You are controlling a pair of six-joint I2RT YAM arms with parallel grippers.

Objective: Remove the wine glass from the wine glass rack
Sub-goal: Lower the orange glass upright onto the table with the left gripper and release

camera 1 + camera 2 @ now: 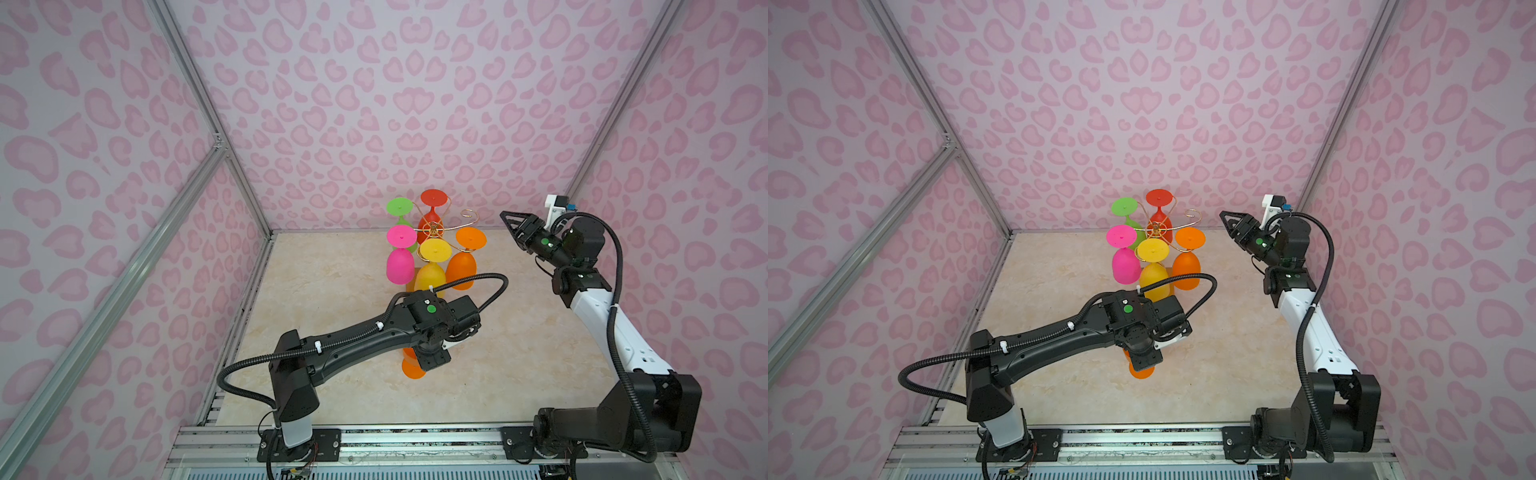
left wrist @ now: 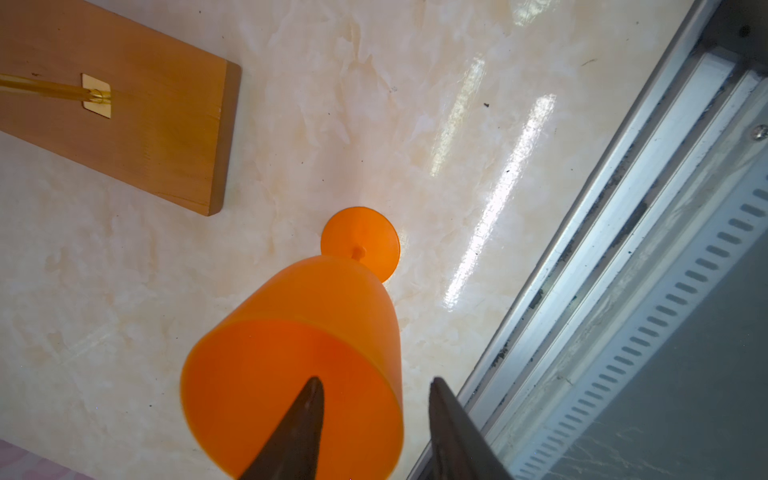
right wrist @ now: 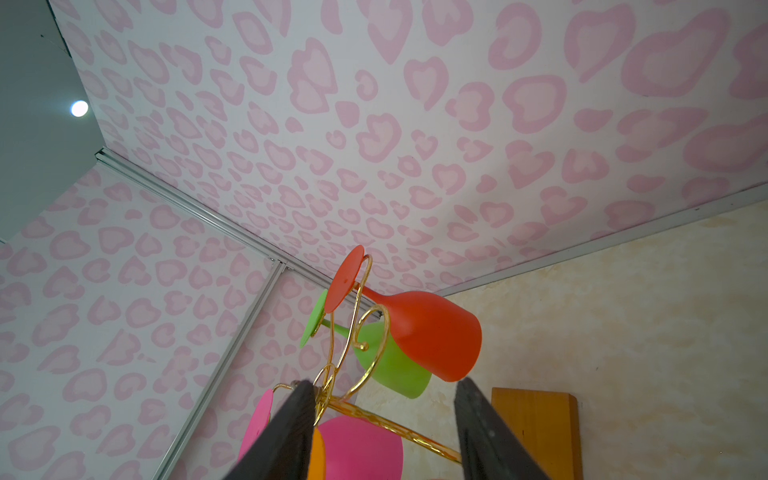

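Observation:
An orange wine glass [image 2: 324, 299] stands upright on its foot on the marble table, in front of the wine glass rack [image 1: 433, 227]. In both top views only a bit of this glass [image 1: 412, 368] [image 1: 1140, 370] shows under the left wrist. My left gripper [image 2: 373, 382] is open above its rim. One finger [image 2: 305, 411] hangs inside the bowl and the other is outside, neither touching the wall. My right gripper [image 1: 508, 220] [image 3: 384, 382] is open and empty, raised to the right of the rack's gold scroll arms [image 3: 357, 332].
Green [image 1: 399, 206], red [image 1: 433, 198], pink [image 1: 401, 266], yellow [image 1: 432, 274] and orange [image 1: 462, 266] glasses hang upside down on the rack. One scroll arm [image 1: 469, 215] at the right is bare. The rack's wooden base [image 2: 145, 104] lies near the standing glass. An aluminium rail [image 2: 623, 249] borders the table.

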